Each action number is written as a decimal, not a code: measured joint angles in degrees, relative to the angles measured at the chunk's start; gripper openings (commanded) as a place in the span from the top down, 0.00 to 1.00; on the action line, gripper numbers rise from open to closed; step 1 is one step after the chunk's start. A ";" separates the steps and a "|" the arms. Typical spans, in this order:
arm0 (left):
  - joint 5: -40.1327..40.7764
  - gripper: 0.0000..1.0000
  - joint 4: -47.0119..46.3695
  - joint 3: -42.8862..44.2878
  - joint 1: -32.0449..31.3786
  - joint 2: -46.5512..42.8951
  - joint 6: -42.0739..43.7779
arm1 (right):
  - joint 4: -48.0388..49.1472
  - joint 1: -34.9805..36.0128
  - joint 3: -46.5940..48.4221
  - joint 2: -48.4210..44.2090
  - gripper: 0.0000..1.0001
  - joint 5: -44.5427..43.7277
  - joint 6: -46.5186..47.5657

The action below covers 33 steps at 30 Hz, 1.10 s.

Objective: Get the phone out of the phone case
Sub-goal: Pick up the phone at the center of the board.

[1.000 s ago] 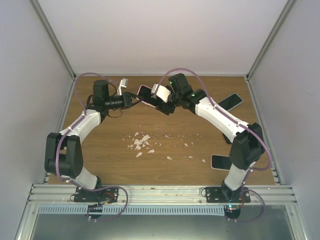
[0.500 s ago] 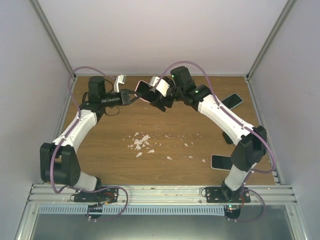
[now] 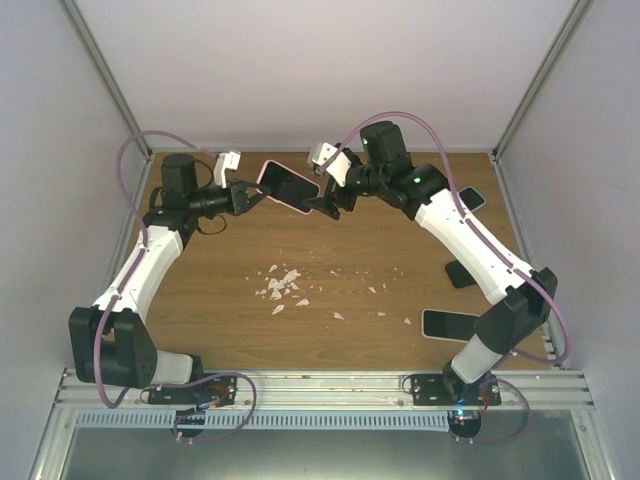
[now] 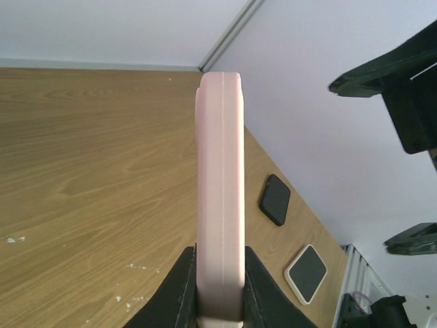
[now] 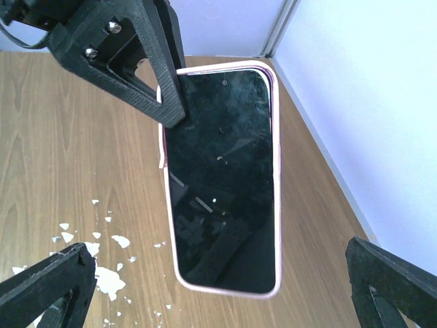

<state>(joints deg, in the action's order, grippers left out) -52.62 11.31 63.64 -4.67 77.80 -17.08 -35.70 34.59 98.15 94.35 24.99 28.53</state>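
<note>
Phone (image 5: pixel 222 178), seated in its pink case (image 4: pixel 220 191), hangs in the air over the far part of the bench (image 3: pixel 340 262). The left tool (image 3: pixel 250 197) pinches it at one short end, clamped front to back across its thickness. That leaves the long sides and the other end free to be worked. The glass faces the right tool (image 3: pixel 328 200), which stands just off the free end with its fingers spread wide, gripping nothing. In its own camera the phone lies ahead, between them. I judge that one side anchors the case so the other can close in and pry the phone out, which is not yet done. White scraps (image 3: pixel 282 285) lie on the bench below both tools.
</note>
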 measured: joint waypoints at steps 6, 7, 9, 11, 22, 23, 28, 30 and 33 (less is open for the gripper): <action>-0.79 1.00 0.59 0.00 1.14 -0.07 3.23 | -1.90 -2.10 0.00 -2.14 0.00 3.21 -0.02; -1.16 1.00 1.01 0.00 1.14 -0.09 4.24 | -2.10 -2.49 0.00 -2.49 0.00 3.74 -0.04; -1.84 1.00 2.23 0.04 1.14 -0.17 6.71 | -2.40 -3.26 0.00 -2.97 0.01 4.87 -0.15; -2.49 1.00 4.24 0.35 1.14 -0.28 9.64 | -2.71 -4.22 0.00 -3.43 0.01 6.25 -0.48; -6.82 1.00 18.82 9.55 1.14 -0.83 31.93 | -4.39 -7.45 -5.70 -7.91 0.00 14.38 -1.36; -7.23 1.00 20.57 10.60 1.11 -0.83 34.29 | -4.79 -7.45 -6.43 -8.17 0.01 15.04 -1.29; -8.13 1.00 26.34 13.11 0.76 -0.81 42.86 | -8.31 -7.45 -7.85 -8.17 0.10 16.52 -0.26; -8.41 1.00 28.81 13.88 0.37 -0.81 46.58 | -9.75 -7.43 -7.85 -8.09 0.13 16.92 0.37; -9.18 1.00 31.80 14.84 -0.37 -0.68 51.36 | -11.50 -7.19 -7.82 -7.76 0.14 17.25 1.01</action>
<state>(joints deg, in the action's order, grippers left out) -61.80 43.11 78.48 -5.04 77.12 34.28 -47.20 27.40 90.32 86.59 42.24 29.54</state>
